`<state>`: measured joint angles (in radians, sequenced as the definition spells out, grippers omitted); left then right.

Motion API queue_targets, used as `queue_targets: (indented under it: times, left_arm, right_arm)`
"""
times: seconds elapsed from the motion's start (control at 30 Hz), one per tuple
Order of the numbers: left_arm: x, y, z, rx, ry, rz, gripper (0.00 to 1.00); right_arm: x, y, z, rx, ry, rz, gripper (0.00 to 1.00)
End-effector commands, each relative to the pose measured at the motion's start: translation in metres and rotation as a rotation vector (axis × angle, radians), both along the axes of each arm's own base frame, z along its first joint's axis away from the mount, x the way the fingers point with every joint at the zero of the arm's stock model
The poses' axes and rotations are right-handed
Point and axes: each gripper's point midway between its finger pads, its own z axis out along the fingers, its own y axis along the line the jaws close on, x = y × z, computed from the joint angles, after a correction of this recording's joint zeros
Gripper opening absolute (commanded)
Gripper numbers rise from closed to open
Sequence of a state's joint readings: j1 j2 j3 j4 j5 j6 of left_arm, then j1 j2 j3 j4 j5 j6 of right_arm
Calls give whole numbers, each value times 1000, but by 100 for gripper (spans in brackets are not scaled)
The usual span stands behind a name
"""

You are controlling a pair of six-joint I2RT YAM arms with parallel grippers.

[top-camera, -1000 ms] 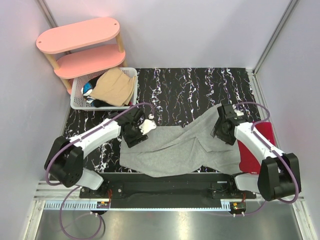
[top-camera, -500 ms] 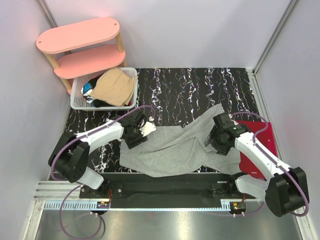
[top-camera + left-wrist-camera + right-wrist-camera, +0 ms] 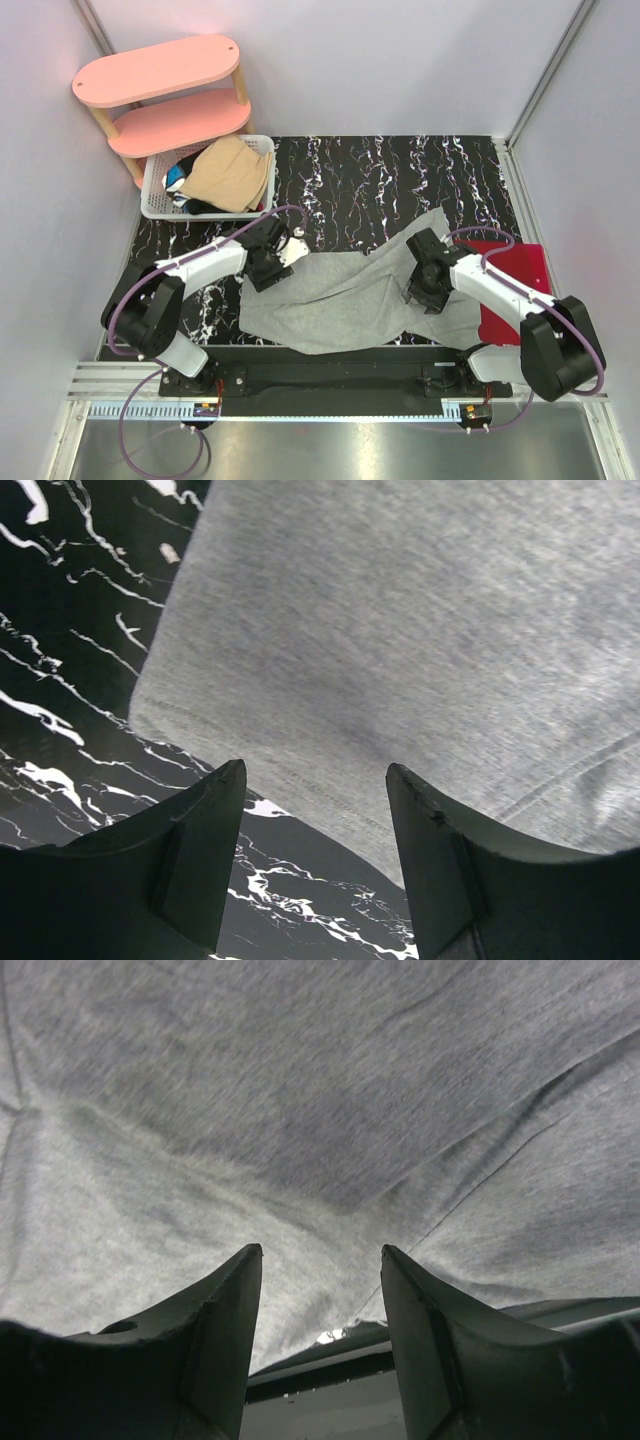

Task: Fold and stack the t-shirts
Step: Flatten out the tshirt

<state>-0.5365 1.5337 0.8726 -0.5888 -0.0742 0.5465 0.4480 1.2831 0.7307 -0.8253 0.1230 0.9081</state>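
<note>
A light heather grey t-shirt [image 3: 350,300] lies spread and rumpled across the near half of the black marbled table [image 3: 370,180]. My left gripper [image 3: 264,270] hovers at its left edge. In the left wrist view the jaws [image 3: 315,785] stand open, straddling the shirt's hem [image 3: 400,630], with nothing between them. My right gripper [image 3: 425,288] is over the shirt's right part. There too the jaws [image 3: 320,1260] stand open, low over the grey fabric [image 3: 300,1090] near the table's front edge. A tan-beige t-shirt [image 3: 232,170] lies on darker ones in the basket.
The white lattice basket [image 3: 155,205] sits at the table's back left corner, beside a pink two-tier shelf [image 3: 160,70]. A red mat [image 3: 520,270] lies at the right edge, partly under the grey shirt. Walls close in on three sides.
My right arm has swung left and nearer, moving from the shirt's right edge to over its body, and its jaws have narrowed a little. The left gripper has barely shifted.
</note>
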Motion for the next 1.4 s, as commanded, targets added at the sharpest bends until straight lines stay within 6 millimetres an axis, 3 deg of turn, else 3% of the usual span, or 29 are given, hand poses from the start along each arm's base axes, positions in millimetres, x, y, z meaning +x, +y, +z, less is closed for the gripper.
queue_targets:
  times: [0.0, 0.4, 0.83, 1.03, 1.23, 1.37]
  left_arm:
    - [10, 5, 9, -7, -65, 11, 63]
    - [2, 12, 9, -8, -70, 18, 63]
    - [2, 14, 16, -15, -98, 27, 63]
    - [6, 13, 25, -25, -123, 37, 66]
    - [-7, 14, 20, -28, -78, 27, 67]
    - [-22, 22, 8, 6, -22, 6, 67]
  right_arm:
    - [21, -6, 0, -65, -60, -13, 59]
    - [53, -24, 8, -221, -136, 3, 48]
    - [54, -24, -7, -232, -121, 13, 6]
    - [62, -21, 3, -217, -156, 19, 0]
    - [59, -22, 4, -216, -162, 15, 0]
    - [57, -21, 2, -206, -155, 12, 15]
